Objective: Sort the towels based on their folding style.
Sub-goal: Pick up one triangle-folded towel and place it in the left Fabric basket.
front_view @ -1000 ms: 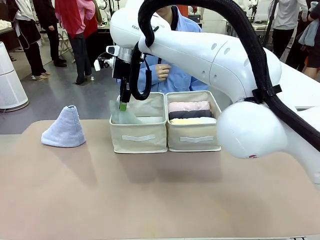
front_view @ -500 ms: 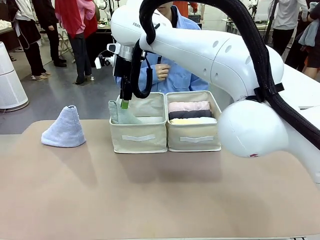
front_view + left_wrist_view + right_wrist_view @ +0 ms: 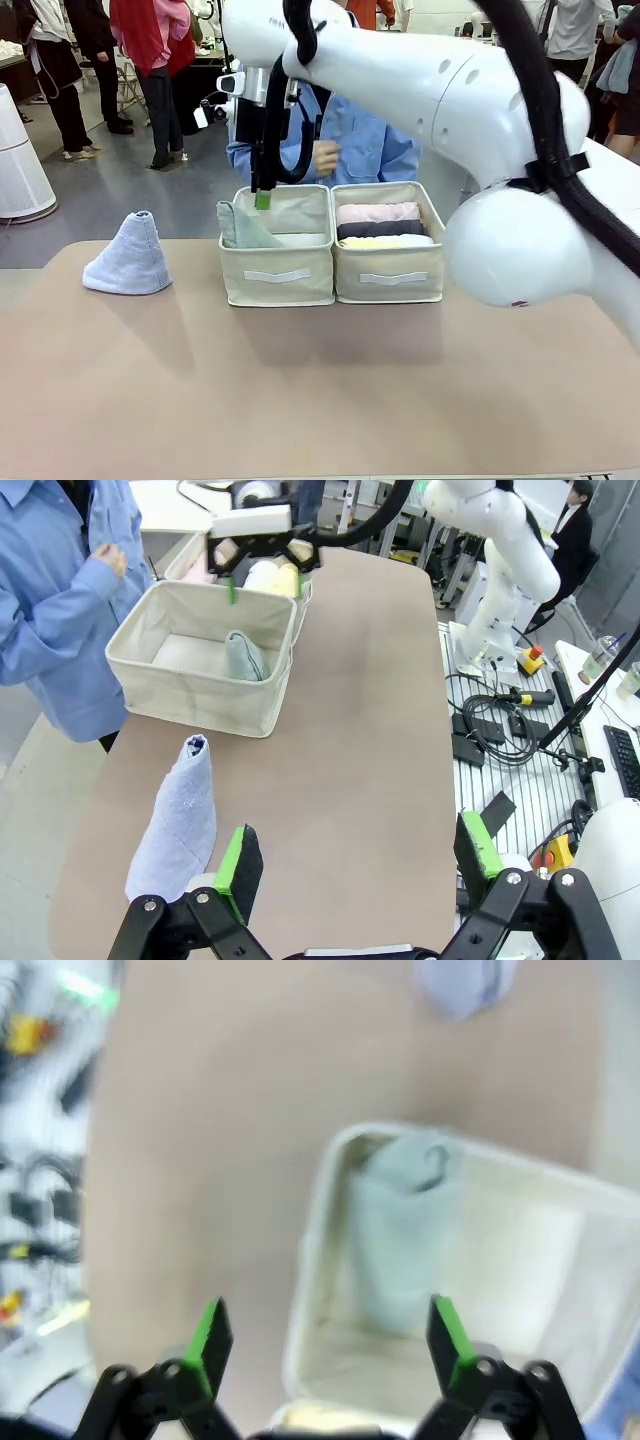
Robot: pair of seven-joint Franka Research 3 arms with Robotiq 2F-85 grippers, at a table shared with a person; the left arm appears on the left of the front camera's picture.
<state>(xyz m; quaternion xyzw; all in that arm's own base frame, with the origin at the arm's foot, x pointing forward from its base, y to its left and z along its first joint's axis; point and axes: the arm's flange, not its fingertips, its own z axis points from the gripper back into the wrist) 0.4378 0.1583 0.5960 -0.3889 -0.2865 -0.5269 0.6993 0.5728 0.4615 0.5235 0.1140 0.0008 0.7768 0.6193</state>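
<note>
Right claw (image 3: 263, 198) spread wide and empty above the left bin (image 3: 278, 275), with the green cone (image 3: 240, 228) below it.
The green cone sits inside the bin against its left wall, just under and left of the claw and clear of its pads. Its tip points up and its base is hidden by the bin's front wall. The right wrist view is blurred, but it shows the cone (image 3: 400, 1230) between the parted fingers of the claw (image 3: 328, 1335). The blue cone (image 3: 130, 258) stands on the table (image 3: 320, 400) well left of the bins, tip up. The left claw (image 3: 358, 855) hangs wide open and empty. One finger covers the blue cone's (image 3: 180, 820) base. Its long axis runs on toward the bin. In the right bin (image 3: 388, 275) the rolls (image 3: 380, 229) lie side to side, only their tops showing.
</note>
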